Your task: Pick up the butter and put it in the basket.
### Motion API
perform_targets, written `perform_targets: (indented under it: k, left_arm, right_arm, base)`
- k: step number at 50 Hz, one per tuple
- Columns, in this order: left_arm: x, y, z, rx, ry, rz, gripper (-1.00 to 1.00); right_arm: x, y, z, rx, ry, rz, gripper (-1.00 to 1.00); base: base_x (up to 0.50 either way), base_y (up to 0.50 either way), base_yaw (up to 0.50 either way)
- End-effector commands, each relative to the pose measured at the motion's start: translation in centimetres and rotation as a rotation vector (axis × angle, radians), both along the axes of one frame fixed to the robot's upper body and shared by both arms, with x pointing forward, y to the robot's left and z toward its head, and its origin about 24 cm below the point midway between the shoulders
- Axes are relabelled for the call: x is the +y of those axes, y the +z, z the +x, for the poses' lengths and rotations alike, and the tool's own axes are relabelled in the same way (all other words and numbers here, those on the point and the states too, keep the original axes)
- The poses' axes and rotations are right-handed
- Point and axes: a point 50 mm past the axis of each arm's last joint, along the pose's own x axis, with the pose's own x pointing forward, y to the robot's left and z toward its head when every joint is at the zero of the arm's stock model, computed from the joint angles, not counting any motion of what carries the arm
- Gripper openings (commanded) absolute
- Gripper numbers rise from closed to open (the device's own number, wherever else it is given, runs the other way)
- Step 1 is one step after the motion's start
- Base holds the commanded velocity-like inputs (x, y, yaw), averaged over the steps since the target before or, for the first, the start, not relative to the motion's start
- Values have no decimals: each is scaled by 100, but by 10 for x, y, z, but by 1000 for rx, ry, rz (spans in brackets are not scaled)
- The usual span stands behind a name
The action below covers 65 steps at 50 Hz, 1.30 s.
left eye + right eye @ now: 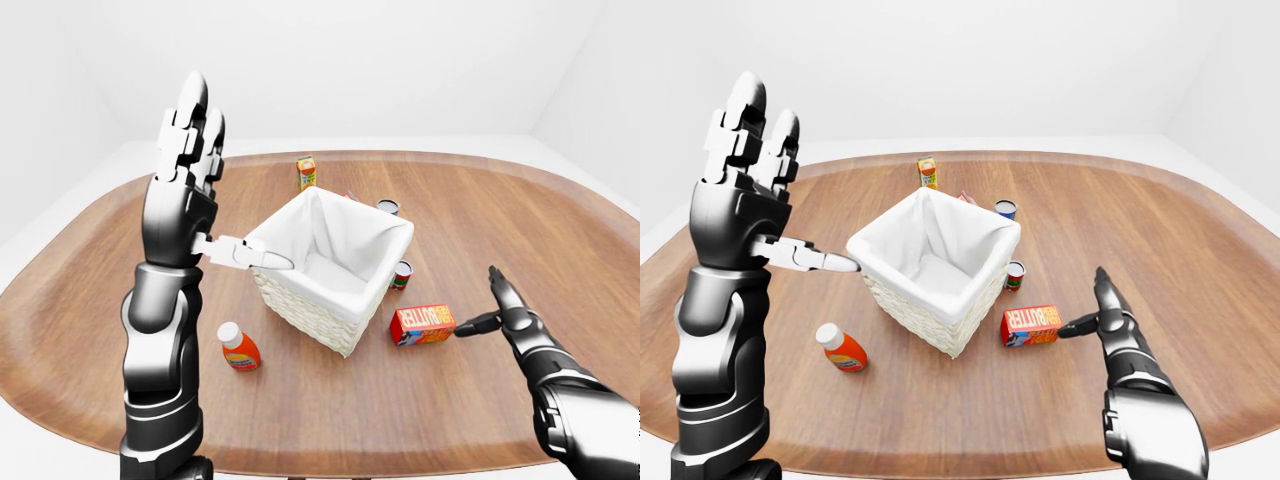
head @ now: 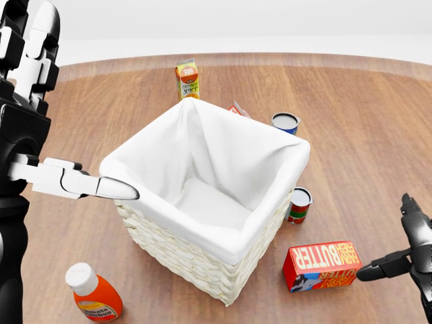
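Butter box (image 2: 322, 265) lies flat on the wooden bench (image 1: 600, 250), just beside the lined wicker basket (image 2: 202, 260) on its near-edge side, untouched. Right robot hand (image 1: 497, 309) fingers spread, one fingertip close to the box's end, nothing held. Left robot hand (image 1: 190, 190) raised, fingers apart, empty. Judgement: bring the right hand over the box, span its narrow sides, close squarely, lift clear of the rim before crossing.

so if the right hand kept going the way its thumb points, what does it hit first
Most likely the butter box: the right hand is open just to its right, thumb aimed at its end, apparently a small gap between.
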Motion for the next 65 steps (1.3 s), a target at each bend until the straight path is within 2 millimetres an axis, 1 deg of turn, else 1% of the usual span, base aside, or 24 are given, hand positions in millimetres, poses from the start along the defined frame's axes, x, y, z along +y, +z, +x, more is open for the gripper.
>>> perform_targets:
  k: [1, 7, 22, 27, 30, 32, 33, 35, 40, 45, 52, 60, 64, 65]
  left_arm:
    - [2, 0, 1, 1, 12, -15, 100]
    - [1, -2, 3, 13, 10, -17, 100]
    - [1, -6, 5, 33, 10, -21, 100]
    - [2, -8, 5, 42, 12, -25, 100]
    - [2, -9, 5, 46, 13, -27, 100]
    - [2, -10, 5, 49, 13, -29, 100]
    - [2, -11, 6, 54, 14, -30, 100]
    - [2, -12, 7, 60, 14, -31, 100]
    - [1, -14, 7, 67, 15, -32, 100]
    - [1, -18, 8, 84, 13, -37, 100]
    - [0, -17, 5, 74, 11, -40, 100]
    - [0, -15, -1, 55, 10, -44, 100]
    - [-1, -10, -7, 24, 6, -41, 100]
    - [-1, -9, -8, 20, 5, -40, 100]
  right_arm:
    - [13, -11, -1, 31, 29, -51, 100]
    - [23, -19, -2, 43, 40, -12, 100]
    - [35, -29, -4, 67, 61, 35, 100]
    - [42, -35, -5, 71, 52, 140, 100]
    - [52, -40, -5, 61, 33, 282, 100]
    - [56, -42, -5, 53, 23, 328, 100]
    - [60, -43, -5, 43, 15, 393, 100]
    - [63, -45, -5, 37, 8, 414, 100]
    - [70, -45, -3, 33, 11, 422, 100]
    - [71, -46, -3, 36, 12, 405, 100]
    - [64, -47, -7, 42, -1, 374, 100]
    - [60, -49, -10, 64, 8, 253, 100]
    - [57, -49, -12, 70, 24, 133, 100]
    - [58, -49, -12, 71, 22, 148, 100]
  base:
    - [0, 0, 0]
    - [0, 0, 0]
    - [0, 0, 0]
    - [0, 0, 0]
    - [0, 0, 0]
    - [0, 0, 0]
    - [0, 0, 0]
    - [0, 0, 0]
    - [0, 0, 0]
    - [0, 0, 0]
    - [0, 0, 0]
    - [0, 0, 0]
    - [0, 0, 0]
    - [0, 0, 0]
